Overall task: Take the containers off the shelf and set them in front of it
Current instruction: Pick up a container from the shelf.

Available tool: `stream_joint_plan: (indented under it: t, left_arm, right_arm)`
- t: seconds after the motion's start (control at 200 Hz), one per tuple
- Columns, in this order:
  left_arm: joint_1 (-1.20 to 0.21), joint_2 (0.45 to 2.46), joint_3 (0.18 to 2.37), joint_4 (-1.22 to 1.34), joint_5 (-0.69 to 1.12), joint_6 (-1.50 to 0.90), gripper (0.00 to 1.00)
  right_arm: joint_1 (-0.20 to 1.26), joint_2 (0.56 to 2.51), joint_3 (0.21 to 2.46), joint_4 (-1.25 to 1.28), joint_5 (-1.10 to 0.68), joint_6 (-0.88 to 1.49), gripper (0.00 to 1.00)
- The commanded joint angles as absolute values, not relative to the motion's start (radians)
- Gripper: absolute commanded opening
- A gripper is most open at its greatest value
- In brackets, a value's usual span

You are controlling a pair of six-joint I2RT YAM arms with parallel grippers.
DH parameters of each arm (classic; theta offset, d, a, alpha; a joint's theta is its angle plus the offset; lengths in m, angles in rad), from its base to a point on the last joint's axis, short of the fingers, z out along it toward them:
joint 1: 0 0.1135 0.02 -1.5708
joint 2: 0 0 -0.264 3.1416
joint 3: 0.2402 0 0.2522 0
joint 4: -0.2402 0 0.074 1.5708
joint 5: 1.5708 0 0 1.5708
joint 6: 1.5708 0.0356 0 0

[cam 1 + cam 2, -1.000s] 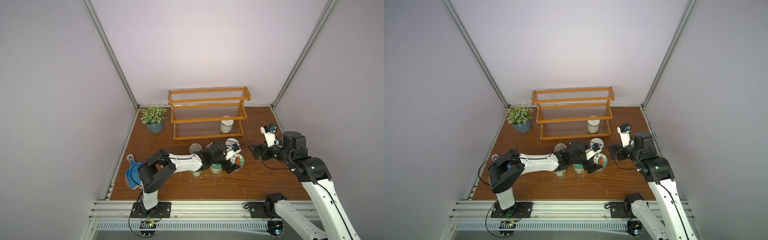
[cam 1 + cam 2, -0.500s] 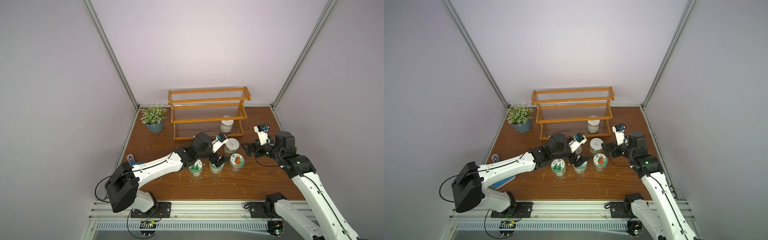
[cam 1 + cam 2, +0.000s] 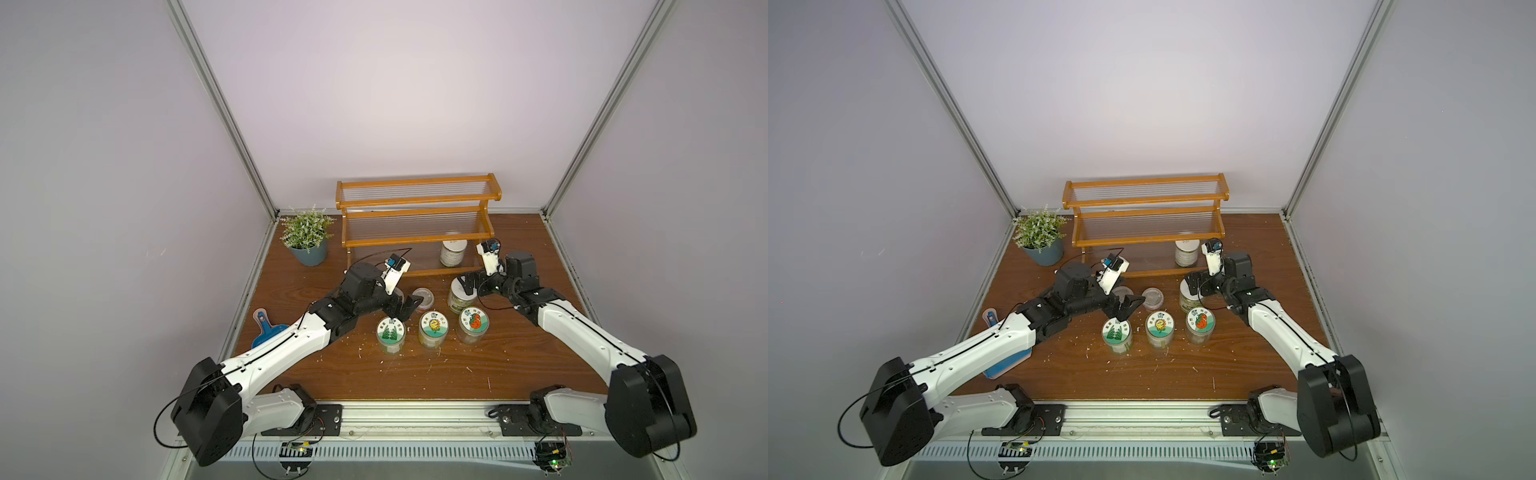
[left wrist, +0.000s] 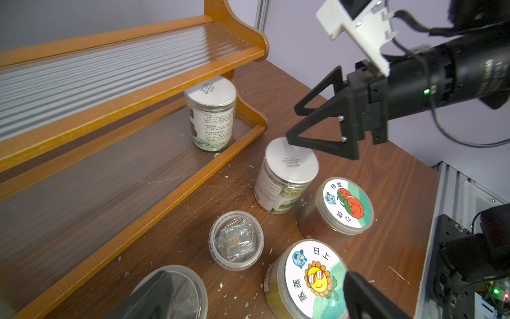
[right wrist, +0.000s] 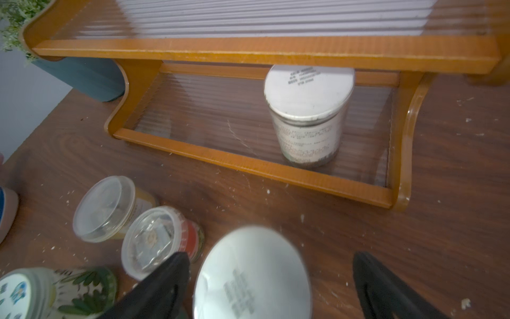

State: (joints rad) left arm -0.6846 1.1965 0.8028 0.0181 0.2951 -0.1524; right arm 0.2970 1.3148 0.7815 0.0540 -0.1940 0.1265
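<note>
Item: shelf (image 3: 415, 203), three stepped tiers, orange-brown frame with clear ribbed panels, standing at the back of the worktop (image 3: 519, 365). The upper two tiers carry nothing. The lowest tier holds one white-lidded jar (image 3: 452, 254) near its right end, upright, with its lid tucked under the middle tier's front rail. Six containers stand on the worktop in front of the shelf. Three picture-lidded jars, namely the fern jar (image 3: 390, 332), the sunflower jar (image 3: 434, 326) and the tomato jar (image 3: 473, 323), form a row nearest the robot, probably to keep the strip by the shelf free for later arrivals. Behind them are two clear lidded cups (image 5: 106, 207) (image 5: 154, 240) side by side and a second white-lidded jar (image 4: 289, 171). The right gripper (image 3: 468, 286) is open, its jaws spread to either side above that second jar's lid with a gap on each side, and the jar stands on its own. The left gripper (image 3: 406, 308) is also open and holds nothing, hovering over the cups. Outstanding: one jar. It sits on the right arm's side, so that arm seems better placed to fetch it. The rail overhanging its lid suggests a frontal approach and a grip on the side wall. Not part of the task: plant pot (image 3: 309, 253), left of the shelf.
</note>
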Motion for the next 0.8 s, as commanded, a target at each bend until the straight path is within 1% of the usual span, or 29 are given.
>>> stream_joint_plan:
  t: [0.0,0.155,0.385,0.565,0.796]
  left_arm:
    - [-0.672,1.179,0.803,0.011,0.304,-0.166,1.0]
    - [-0.67,1.189,0.799,0.011,0.306,-0.167,1.0]
    - [-0.67,1.187,0.802,-0.001,0.304,-0.165,1.0]
    - [-0.667,1.164,0.787,-0.011,0.287,-0.162,0.99]
    - [-0.664,1.156,0.778,-0.014,0.28,-0.16,1.0]
  right_arm:
    - [0.305,1.389,0.849,0.217,-0.131,0.112,0.99]
    - [0.308,1.504,0.905,0.306,-0.129,0.118,0.99]
    - [0.308,1.673,1.025,0.301,-0.117,0.097,0.99]
    - [0.309,1.745,1.076,0.323,-0.099,0.084,0.99]
    - [0.314,1.821,1.098,0.42,-0.097,0.079,0.99]
